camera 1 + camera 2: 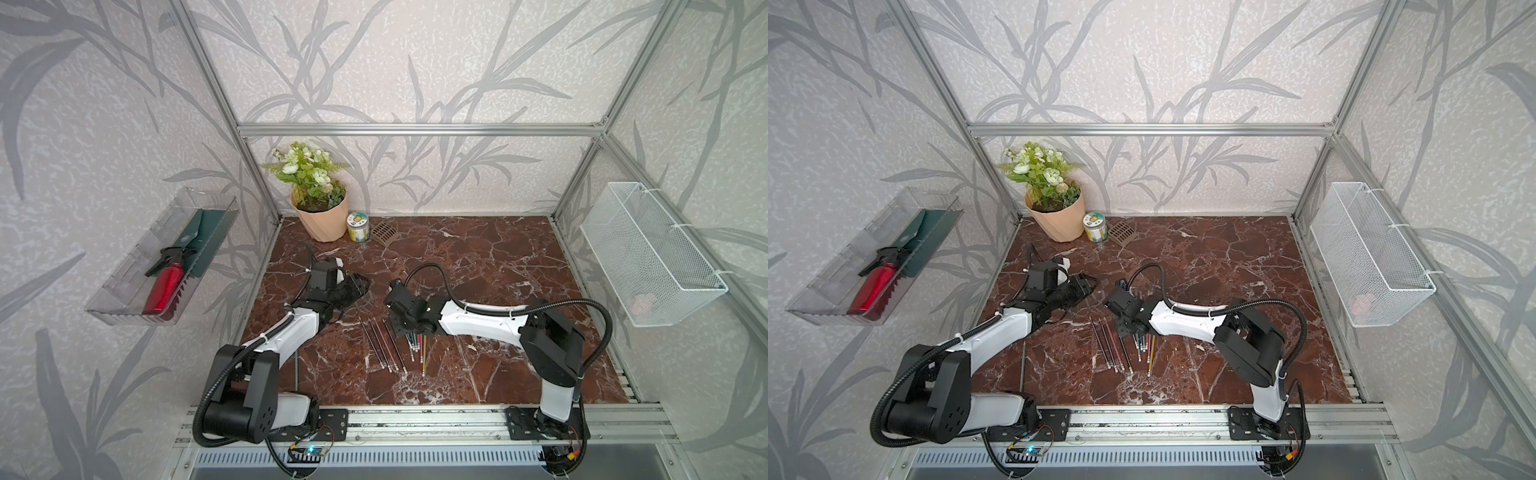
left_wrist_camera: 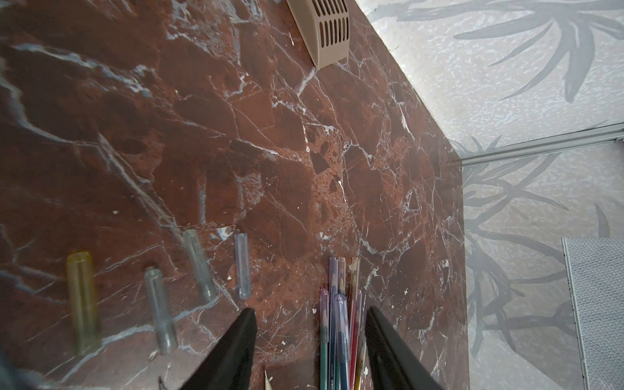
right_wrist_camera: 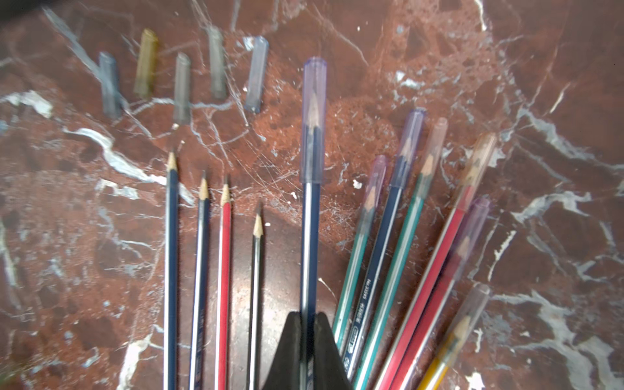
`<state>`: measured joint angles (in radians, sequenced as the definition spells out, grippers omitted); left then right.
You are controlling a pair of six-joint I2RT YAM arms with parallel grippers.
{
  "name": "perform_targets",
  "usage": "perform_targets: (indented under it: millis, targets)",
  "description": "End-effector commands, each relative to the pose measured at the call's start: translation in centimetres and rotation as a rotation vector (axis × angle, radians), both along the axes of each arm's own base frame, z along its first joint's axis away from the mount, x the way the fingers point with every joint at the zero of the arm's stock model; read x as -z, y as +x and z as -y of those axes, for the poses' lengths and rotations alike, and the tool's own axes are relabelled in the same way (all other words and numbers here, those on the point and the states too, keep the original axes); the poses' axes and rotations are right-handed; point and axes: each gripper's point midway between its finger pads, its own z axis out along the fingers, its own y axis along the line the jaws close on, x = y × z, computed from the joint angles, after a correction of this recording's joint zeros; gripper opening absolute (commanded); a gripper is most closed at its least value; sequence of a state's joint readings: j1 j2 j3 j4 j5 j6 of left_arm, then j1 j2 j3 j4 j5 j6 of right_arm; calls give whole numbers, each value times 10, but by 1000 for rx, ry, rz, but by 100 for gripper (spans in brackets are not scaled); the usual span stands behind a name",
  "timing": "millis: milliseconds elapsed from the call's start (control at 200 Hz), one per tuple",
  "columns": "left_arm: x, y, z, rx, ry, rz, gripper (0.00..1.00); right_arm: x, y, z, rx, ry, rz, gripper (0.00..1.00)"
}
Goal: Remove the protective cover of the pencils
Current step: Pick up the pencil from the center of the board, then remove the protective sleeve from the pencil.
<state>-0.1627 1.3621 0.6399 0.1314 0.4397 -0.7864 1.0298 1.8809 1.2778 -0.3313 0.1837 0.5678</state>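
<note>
Right end effector (image 3: 308, 319) is clamped on a blue pencil (image 3: 310, 236), cap (image 3: 314, 118) on; left end effector (image 2: 310, 310) hangs jaws apart, holding nothing. Rest of the pencils (image 1: 395, 347) lie on the worktop (image 1: 478, 270) near the front, the capped bunch half hidden under the right arm in both top views. Loose caps (image 3: 182, 87) are blurry, no chance spotting them from above.

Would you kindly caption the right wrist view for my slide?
Right hand grips a capped blue pencil; five loose caps lie beyond.

Even, soft daylight with faint shadows; both top views bow at the edges, and the wrist views are motion-blurred.
</note>
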Motion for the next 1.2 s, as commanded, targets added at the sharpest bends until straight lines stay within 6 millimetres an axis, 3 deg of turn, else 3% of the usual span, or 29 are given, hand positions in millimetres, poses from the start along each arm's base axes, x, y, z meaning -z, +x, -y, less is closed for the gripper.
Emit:
perform_targets:
  millis: [0, 500, 880, 1195]
  targets:
    - [-18, 11, 12, 39, -61, 47, 55, -12, -3, -7, -16, 47, 17, 2]
    - [-9, 13, 30, 94, -120, 15, 53, -20, -7, -11, -22, 101, 29, 1]
    - [-5, 14, 42, 132, -148, -2, 56, -23, -5, -26, -40, 141, 18, 1]
    - [0, 13, 52, 159, -144, -16, 40, -30, -2, -36, -49, 164, 19, 0]
